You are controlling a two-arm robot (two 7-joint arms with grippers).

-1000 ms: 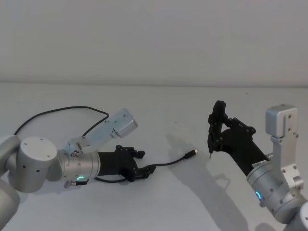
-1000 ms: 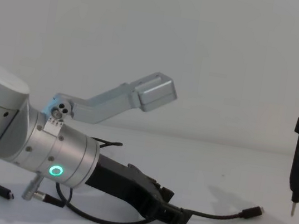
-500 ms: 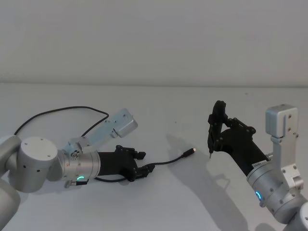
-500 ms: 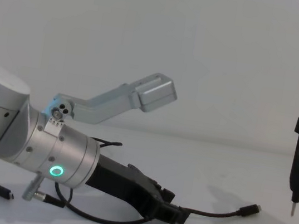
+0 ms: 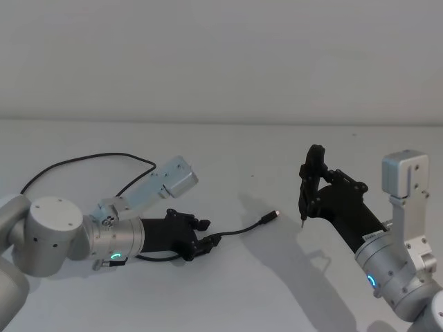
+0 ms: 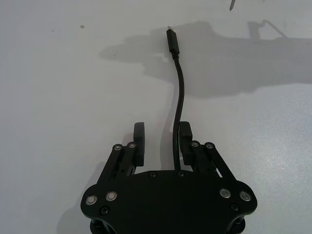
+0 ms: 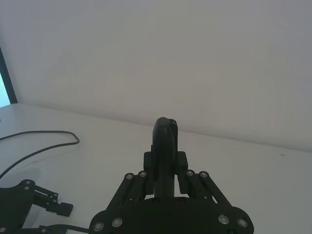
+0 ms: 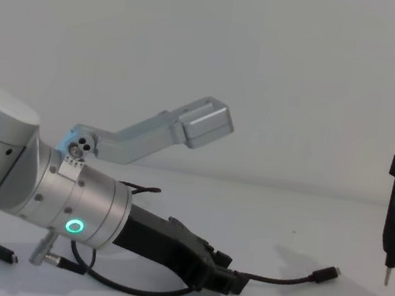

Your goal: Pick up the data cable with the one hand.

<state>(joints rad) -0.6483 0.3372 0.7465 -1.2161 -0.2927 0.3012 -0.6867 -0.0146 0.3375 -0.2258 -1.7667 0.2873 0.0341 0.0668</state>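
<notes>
Now: left hand (image 6: 161, 132) low over the table (image 6: 58, 73), fingers parted, nothing clamped yet. The data cable (image 6: 181, 87) runs out of the gap straight ahead of the hand, hugging one finger (image 6: 185, 135), bare space to the other. Its plug (image 6: 172, 41) lies well ahead of the fingertips. Cable axis crosses the closing line squarely; closing should catch it. Right hand (image 7: 165, 163) sits farther off, clamped on a black pin-tipped tool (image 7: 165, 131).
</notes>
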